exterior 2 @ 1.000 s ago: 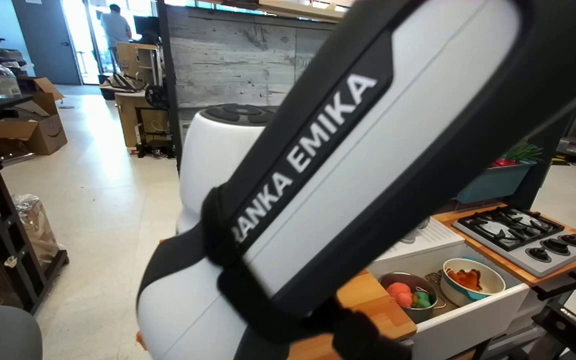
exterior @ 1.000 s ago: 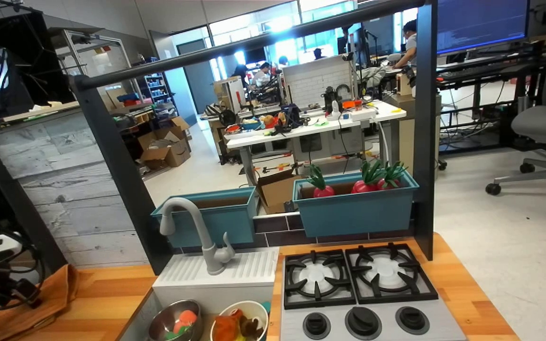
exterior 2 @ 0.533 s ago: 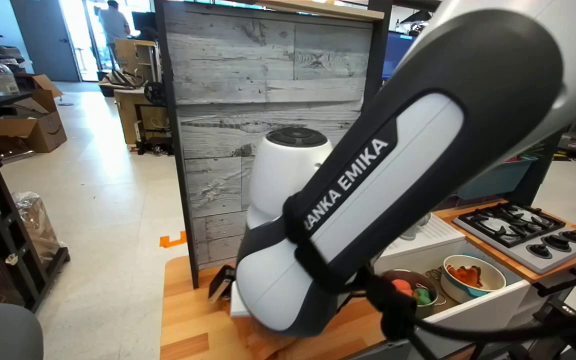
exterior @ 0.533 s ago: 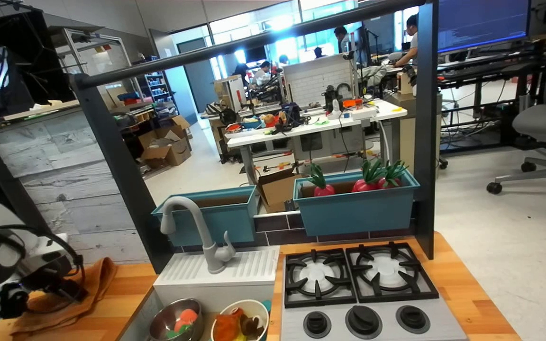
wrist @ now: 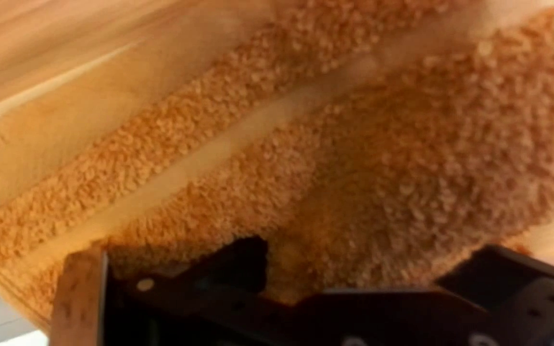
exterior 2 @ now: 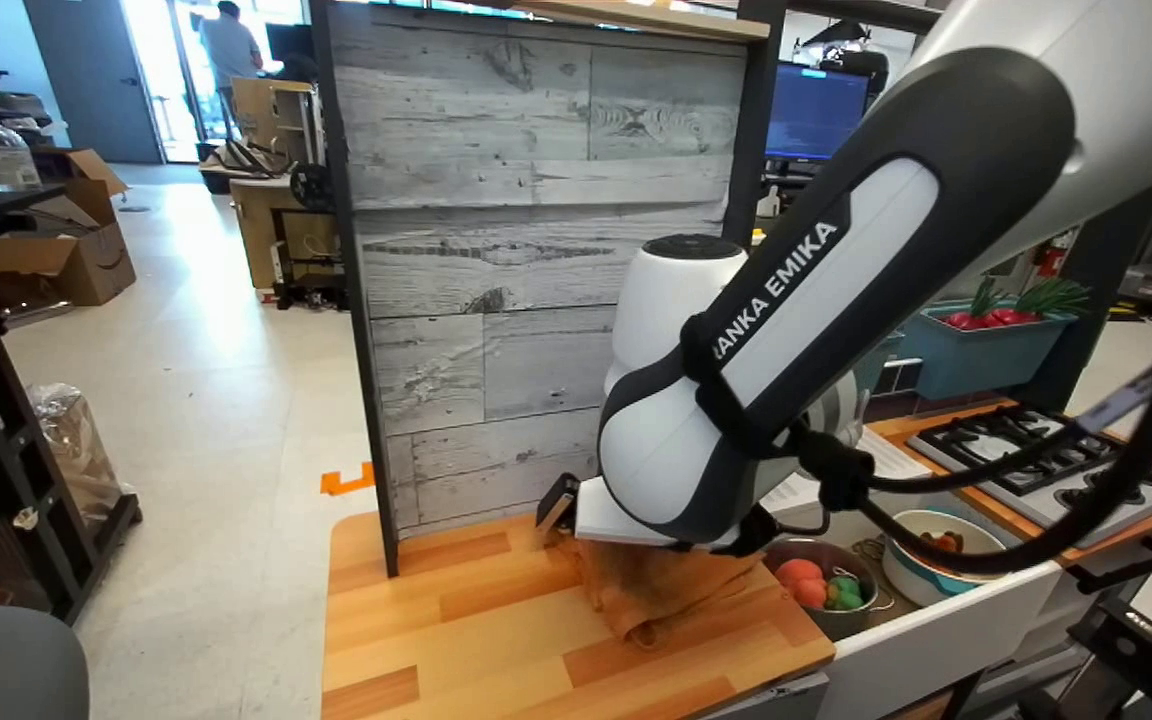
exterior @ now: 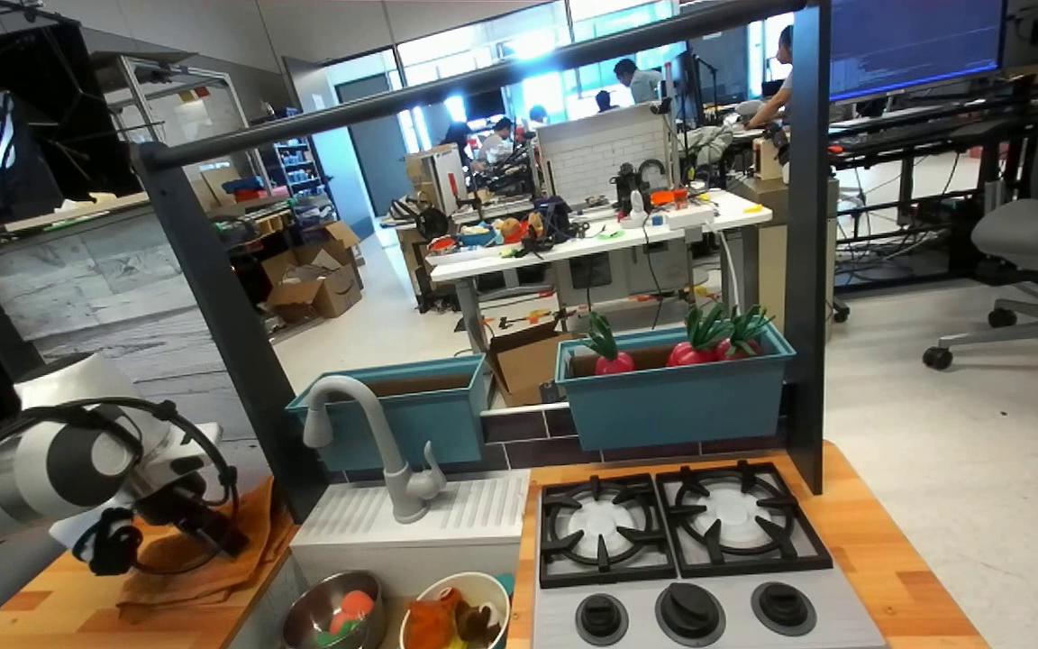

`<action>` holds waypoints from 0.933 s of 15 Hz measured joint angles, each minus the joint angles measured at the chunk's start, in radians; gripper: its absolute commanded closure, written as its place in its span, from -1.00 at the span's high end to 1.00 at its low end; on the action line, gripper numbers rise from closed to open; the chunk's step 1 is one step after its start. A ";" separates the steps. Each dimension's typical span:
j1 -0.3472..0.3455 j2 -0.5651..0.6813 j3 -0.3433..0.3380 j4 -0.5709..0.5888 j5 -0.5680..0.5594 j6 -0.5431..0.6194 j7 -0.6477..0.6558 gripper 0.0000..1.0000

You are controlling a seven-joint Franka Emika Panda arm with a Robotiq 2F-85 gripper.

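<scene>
One tall gray plank wall [exterior 2: 536,200], at the back of an exterior view. In front, a wood counter [exterior 2: 476,640]. Over that, a big black and white robot arm [exterior 2: 836,290], bent low. Beside the counter, a white sink [exterior 2: 941,642], then a stove [exterior: 645,597]. Smaller, a fluffy orange-brown cloth [exterior 2: 656,590], lying rumpled on the counter, near the sink and right under the arm. At the cloth, the gripper [wrist: 363,269], slanting down. In the sink, a metal pot [exterior: 310,606] with round orange lumps [exterior 2: 802,580] and green lumps [exterior 2: 844,592], and near it a white pot [exterior: 486,593]. Smallest of all, the fingers [wrist: 486,271], wide apart, with bare cloth showing between. Touching the cloth or just above it? Cannot tell.

How far along? Looks early. Done, seemingly: getting to the cloth. Not done yet: any pinch on it or any lift off the wood, as far as shown. Sliding across the counter under the gripper, by the look of it, with bunched folds and no tight pull between the fingers. No touch on the pots or the stove, so seemingly busy with the cloth alone.
</scene>
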 measured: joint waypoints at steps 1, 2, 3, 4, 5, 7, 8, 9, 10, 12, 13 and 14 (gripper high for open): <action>0.014 0.000 0.015 0.006 -0.012 -0.008 -0.012 1.00; 0.037 0.000 0.029 0.014 -0.028 -0.017 -0.018 1.00; 0.068 0.001 0.041 0.023 -0.042 -0.028 -0.019 1.00; 0.106 0.002 0.049 0.034 -0.053 -0.041 -0.019 1.00; 0.145 0.004 0.053 0.047 -0.062 -0.056 -0.019 1.00; 0.212 0.008 0.058 0.078 -0.072 -0.091 -0.019 1.00; 0.232 0.011 0.060 0.094 -0.073 -0.114 -0.019 1.00; 0.242 0.014 0.061 0.107 -0.073 -0.138 -0.019 1.00; 0.241 0.018 0.061 0.117 -0.073 -0.159 -0.019 1.00; 0.219 0.028 0.054 0.123 -0.070 -0.203 -0.015 1.00; 0.199 0.030 0.051 0.123 -0.064 -0.222 -0.008 1.00; 0.177 0.027 0.045 0.120 -0.055 -0.238 -0.001 1.00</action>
